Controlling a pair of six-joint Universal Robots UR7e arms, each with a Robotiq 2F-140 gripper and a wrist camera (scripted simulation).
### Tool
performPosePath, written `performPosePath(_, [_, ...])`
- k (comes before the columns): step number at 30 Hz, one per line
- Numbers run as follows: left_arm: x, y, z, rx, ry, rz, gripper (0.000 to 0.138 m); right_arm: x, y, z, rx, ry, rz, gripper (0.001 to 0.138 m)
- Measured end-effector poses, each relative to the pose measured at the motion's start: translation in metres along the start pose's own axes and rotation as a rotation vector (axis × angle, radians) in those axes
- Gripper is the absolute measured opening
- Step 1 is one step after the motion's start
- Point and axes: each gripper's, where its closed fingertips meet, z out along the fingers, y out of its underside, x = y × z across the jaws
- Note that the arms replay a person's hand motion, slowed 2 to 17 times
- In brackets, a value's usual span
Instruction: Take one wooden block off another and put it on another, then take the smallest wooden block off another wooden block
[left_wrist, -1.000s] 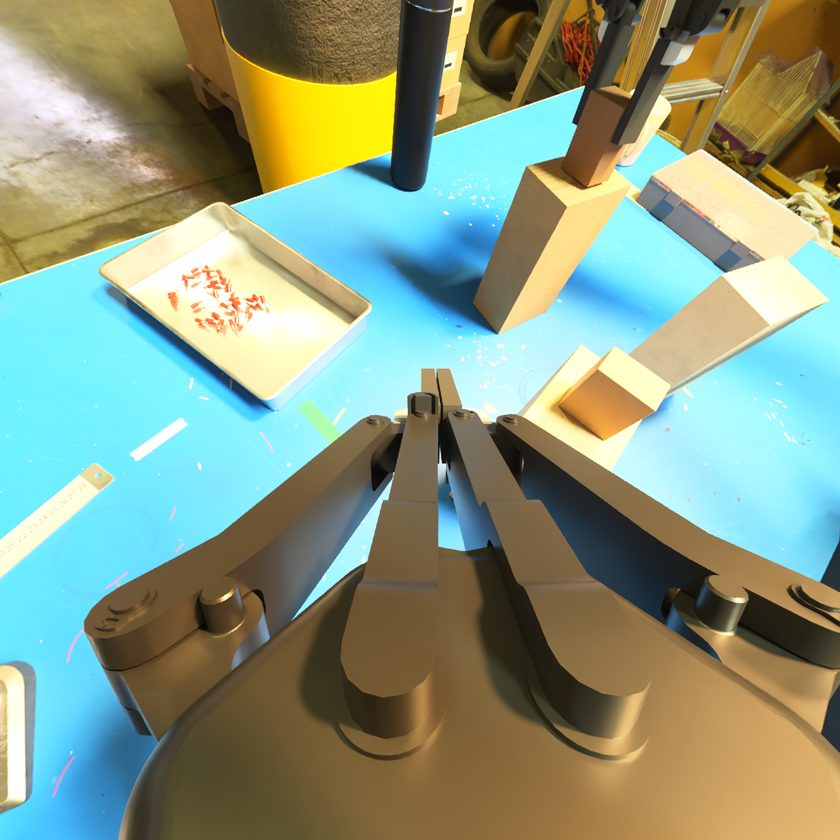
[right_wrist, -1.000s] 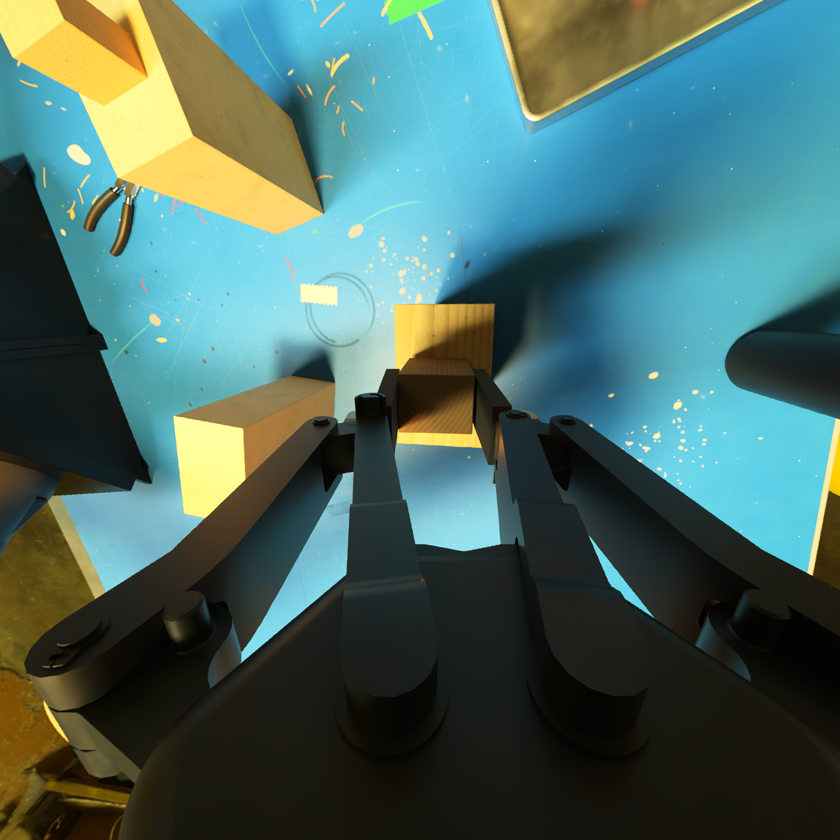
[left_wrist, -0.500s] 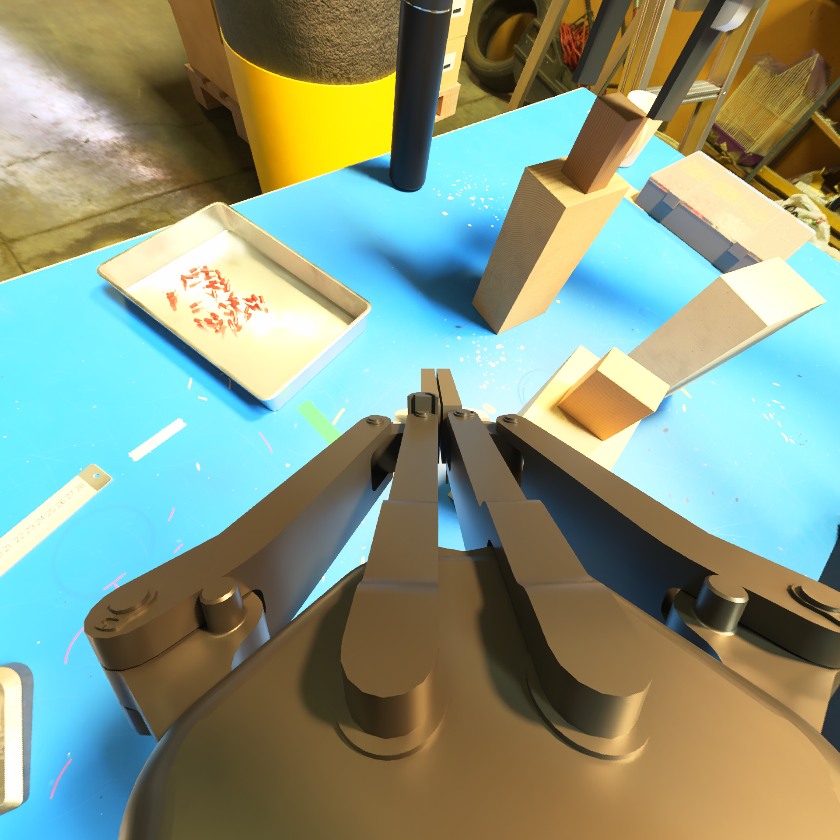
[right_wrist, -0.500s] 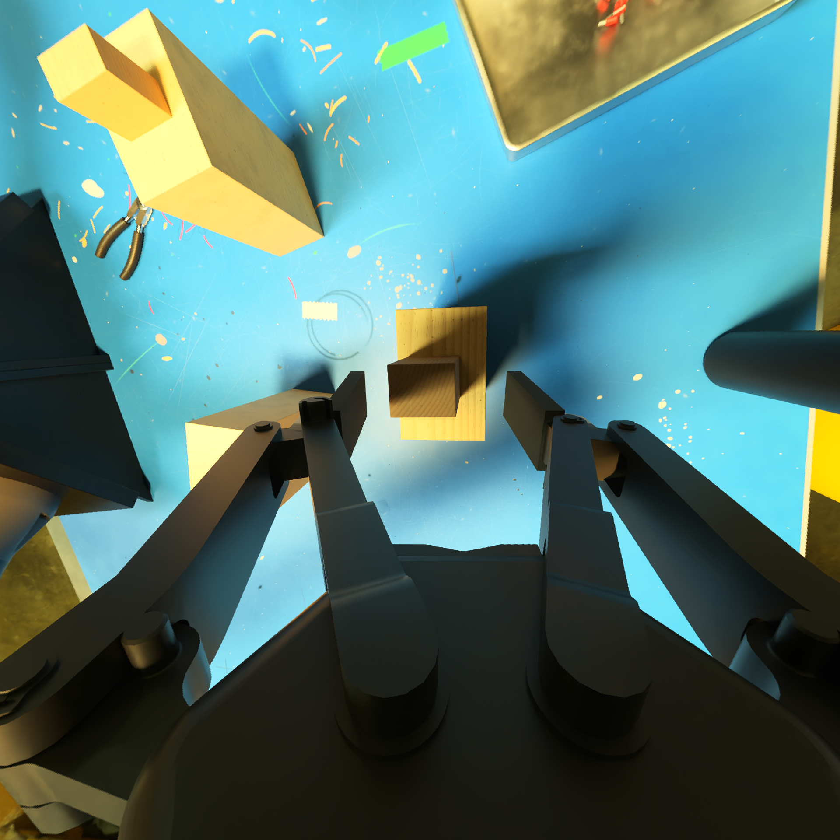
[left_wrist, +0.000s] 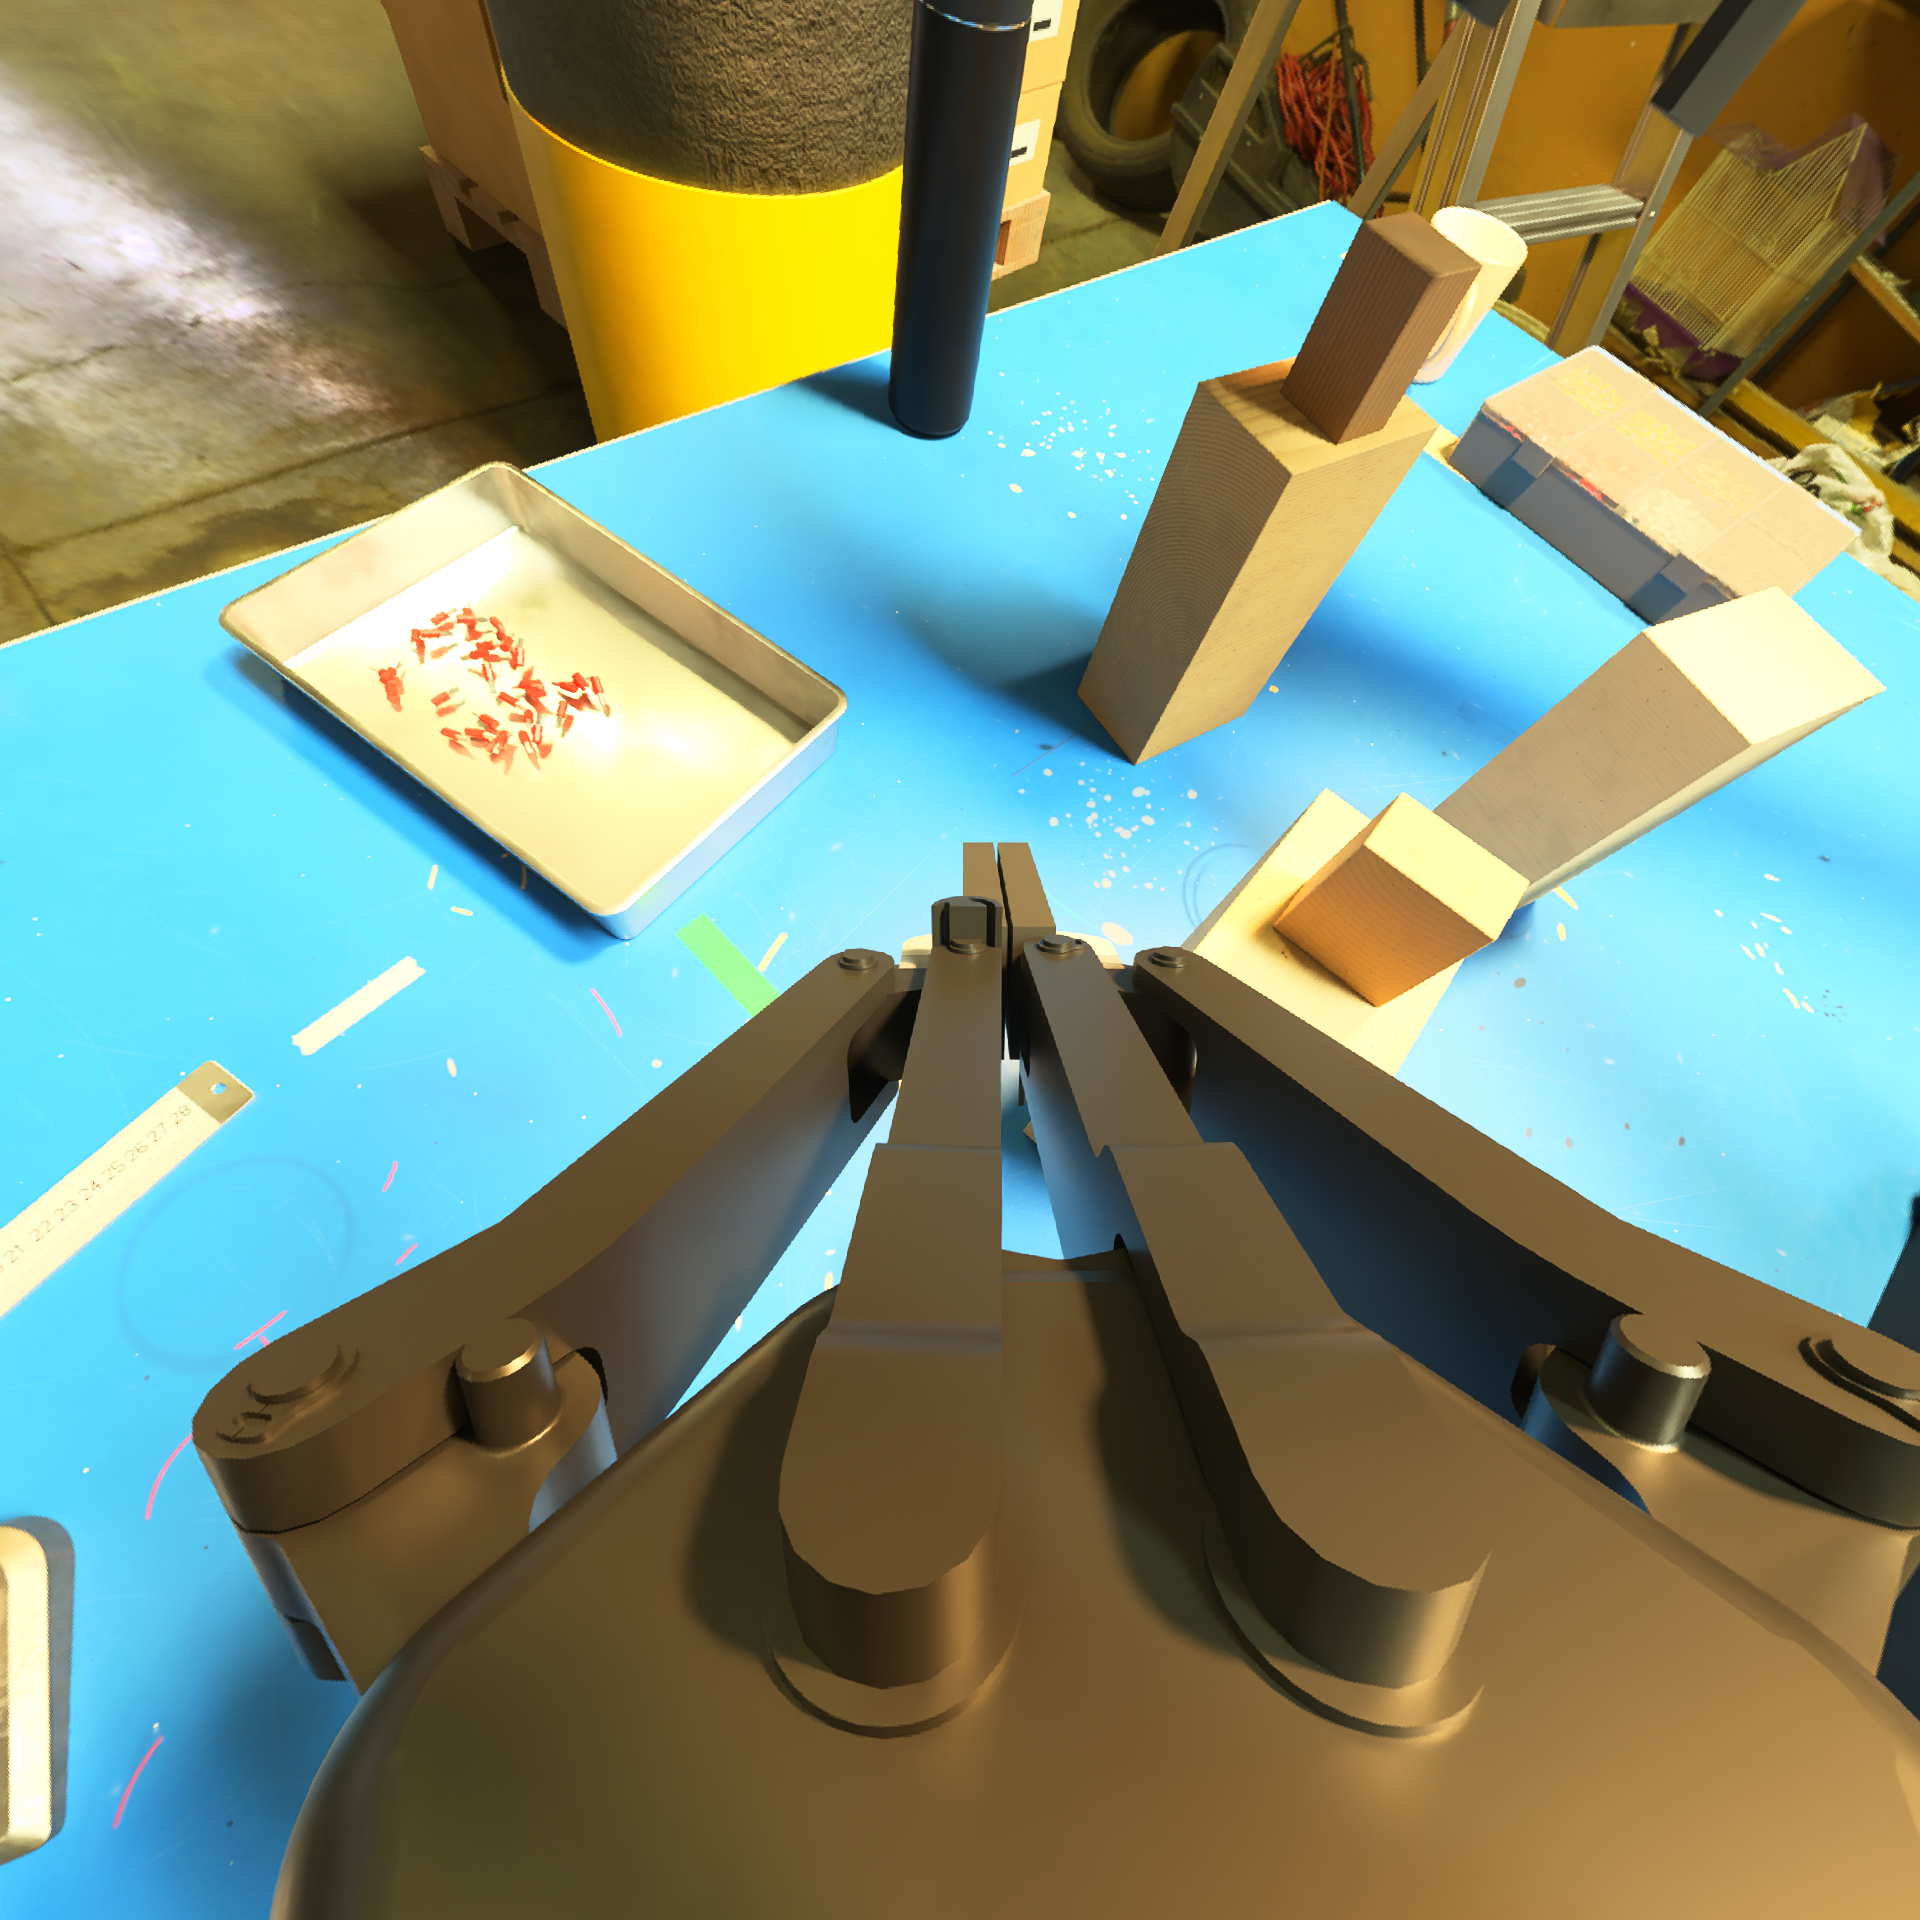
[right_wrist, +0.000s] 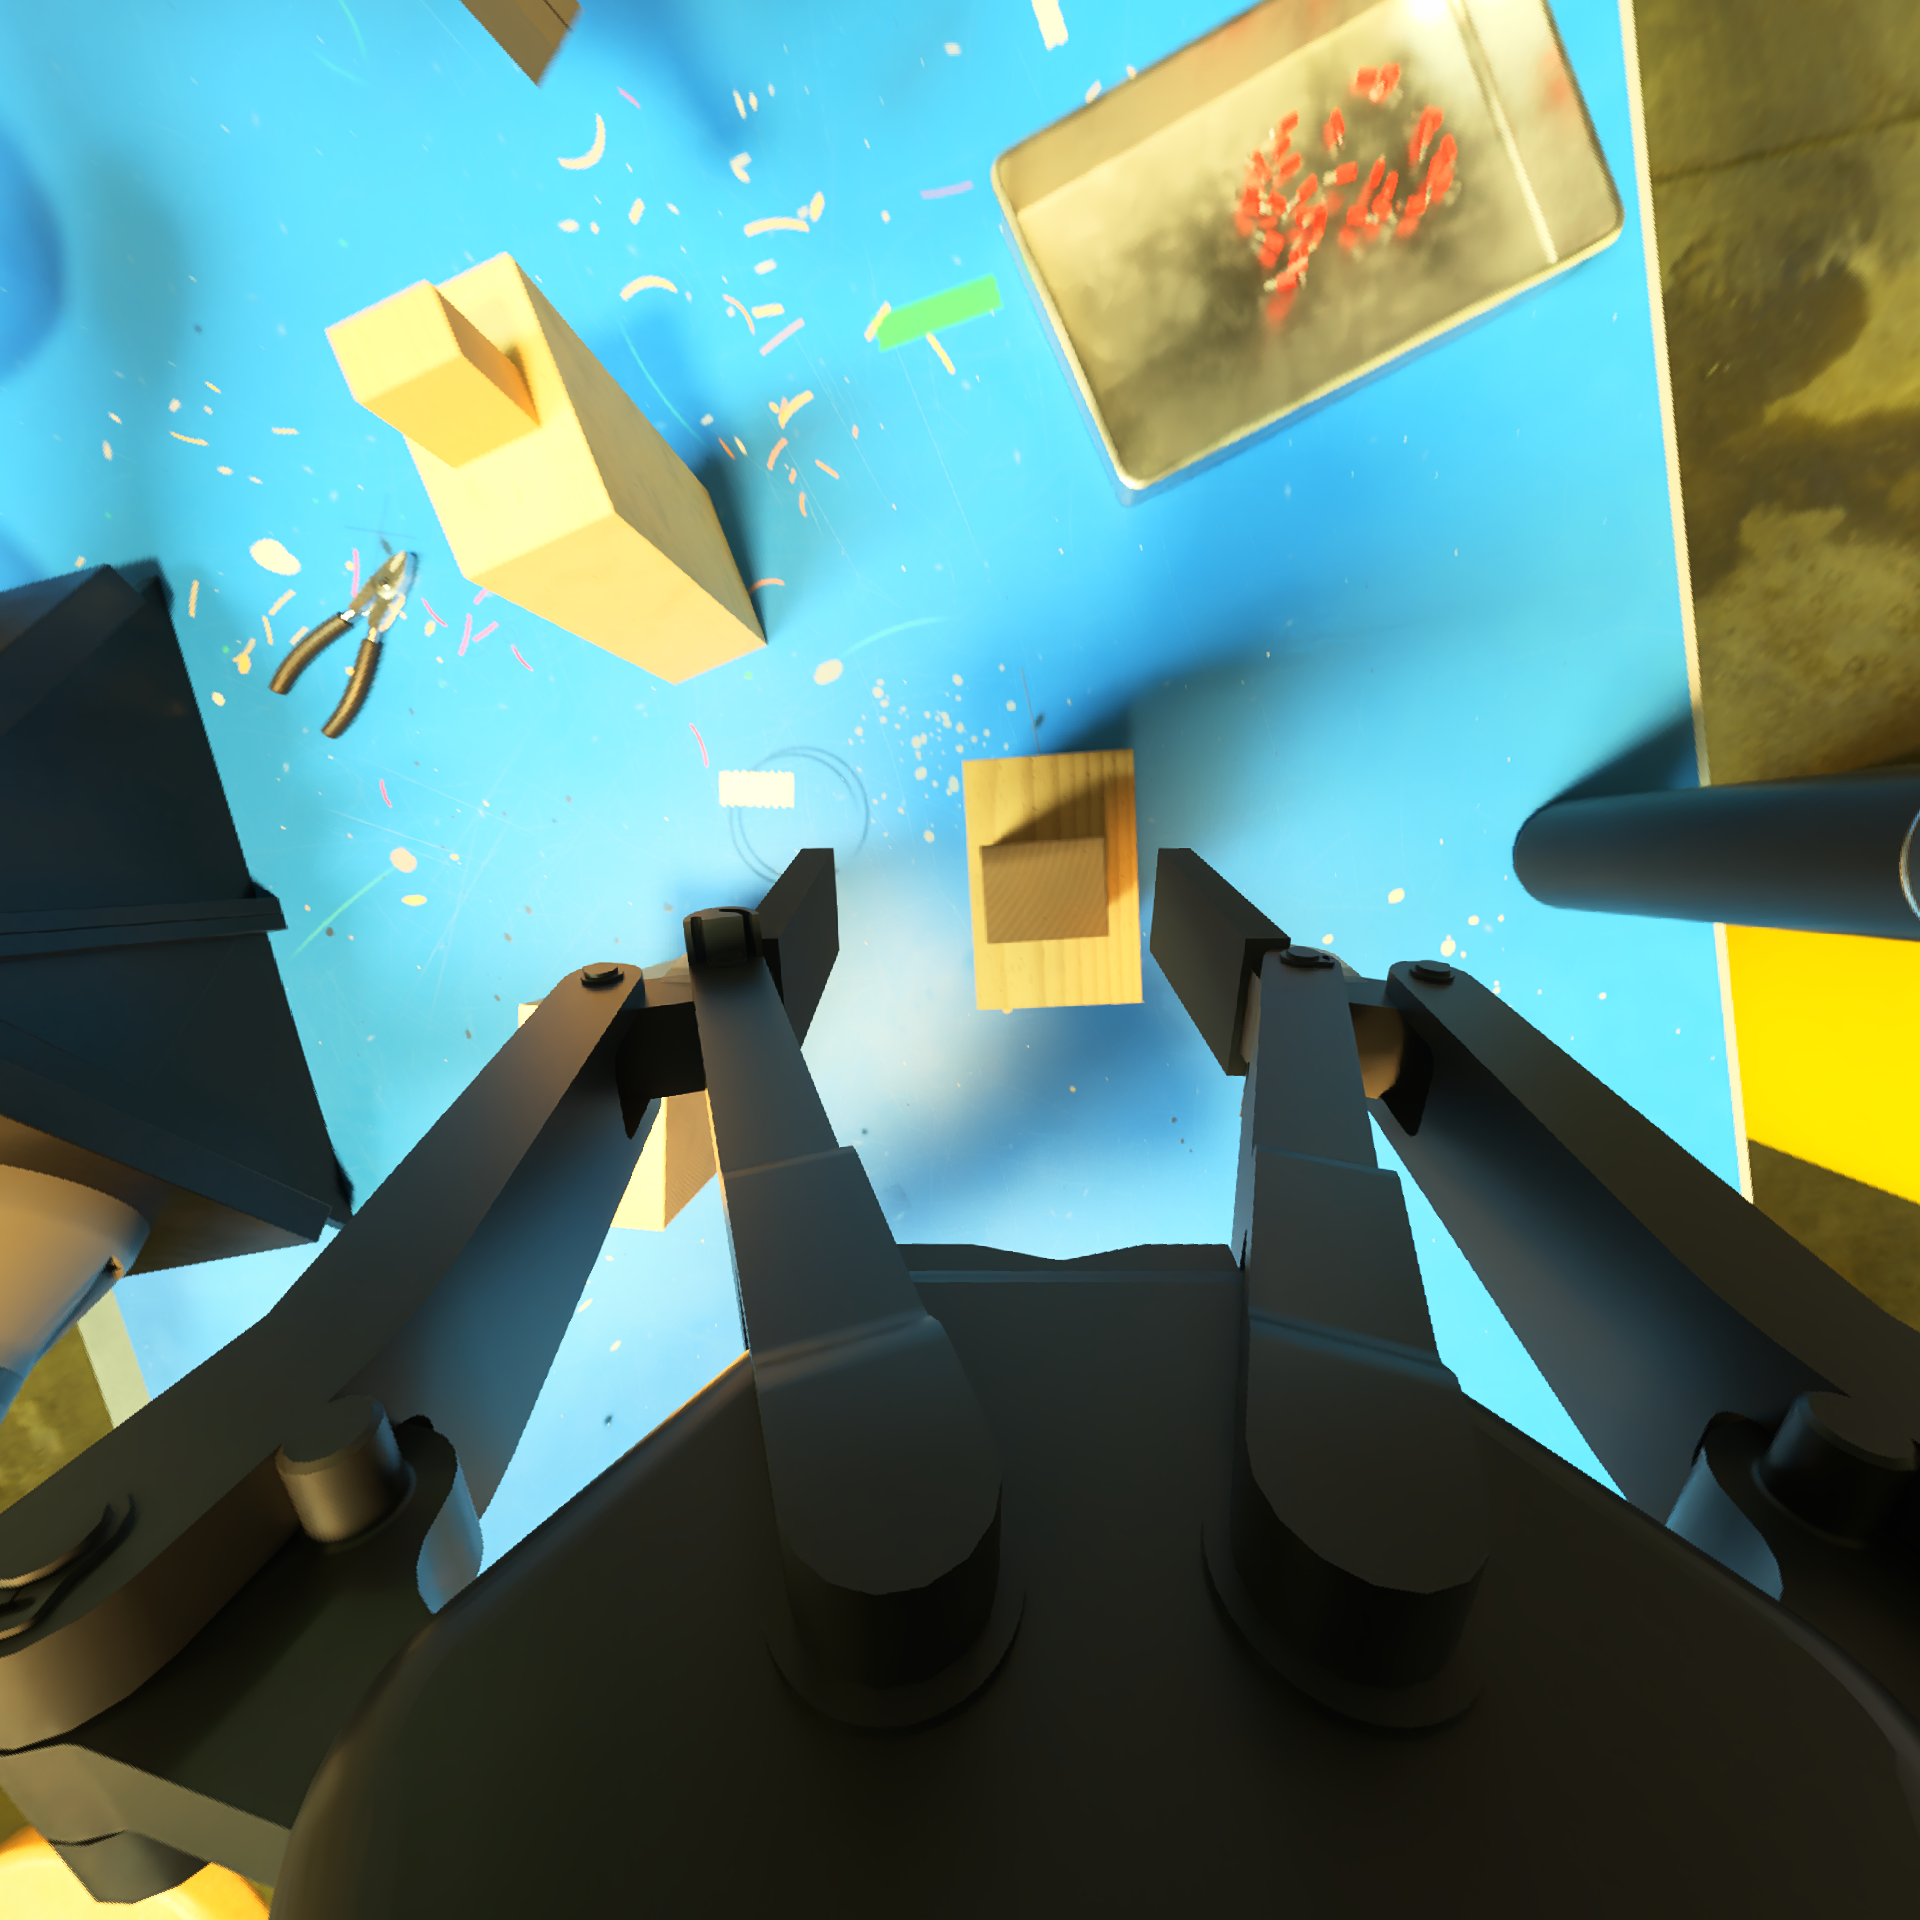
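Observation:
A dark brown block (left_wrist: 1371, 322) stands on top of a tall upright wooden block (left_wrist: 1236, 582). In the right wrist view the brown block (right_wrist: 1044, 888) sits on the tall block's top (right_wrist: 1049, 790), well below my right gripper (right_wrist: 997, 914), which is open and empty above it. A small pale-orange block (left_wrist: 1392, 904) lies on a low pale block (left_wrist: 1340, 1029); the right wrist view shows this small block (right_wrist: 447, 384) on the same low block (right_wrist: 603, 540). My left gripper (left_wrist: 997, 883) is shut and empty, just left of that pair.
On the blue table (left_wrist: 312, 935): a metal tray (left_wrist: 727, 665) of red bits, a black cylinder (left_wrist: 940, 208), a tall pale block (left_wrist: 1662, 727), a grey box (left_wrist: 1642, 499), a ruler (left_wrist: 104, 1174) and pliers (right_wrist: 353, 644). A yellow barrel (left_wrist: 707, 270) stands beyond the table edge.
My right gripper opened, let go of the brown block on the tall block, and rose away from it. The left gripper has not moved.

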Motion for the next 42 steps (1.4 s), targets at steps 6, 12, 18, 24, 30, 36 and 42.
performPosePath(6, [0.000, 0.000, 0.000, -0.001, -0.002, 0.002, 0.001, -0.044, -0.032, -0.018, 0.102, -0.011, -0.075, 0.075])
performPosePath(12, [0.000, 0.000, 0.000, -0.002, -0.005, 0.005, 0.001, -0.092, -0.067, -0.006, 0.134, -0.012, -0.174, 0.076])
performPosePath(18, [0.000, 0.000, 0.000, -0.003, -0.008, 0.007, 0.001, -0.137, -0.103, 0.026, 0.154, -0.034, -0.250, 0.080])
performPosePath(24, [0.000, 0.000, 0.000, -0.004, -0.011, 0.011, 0.001, -0.169, -0.126, 0.067, 0.132, -0.056, -0.304, 0.080])
performPosePath(30, [0.000, 0.000, 0.000, -0.004, -0.013, 0.013, 0.001, -0.187, -0.137, 0.100, 0.075, -0.069, -0.342, 0.069])
performPosePath(36, [0.000, 0.001, 0.000, -0.005, -0.014, 0.015, 0.001, -0.195, -0.146, 0.120, 0.057, -0.082, -0.343, 0.058])
performPosePath(42, [0.000, 0.001, 0.000, -0.005, -0.015, 0.016, 0.001, -0.196, -0.150, 0.133, 0.042, -0.075, -0.355, 0.047])
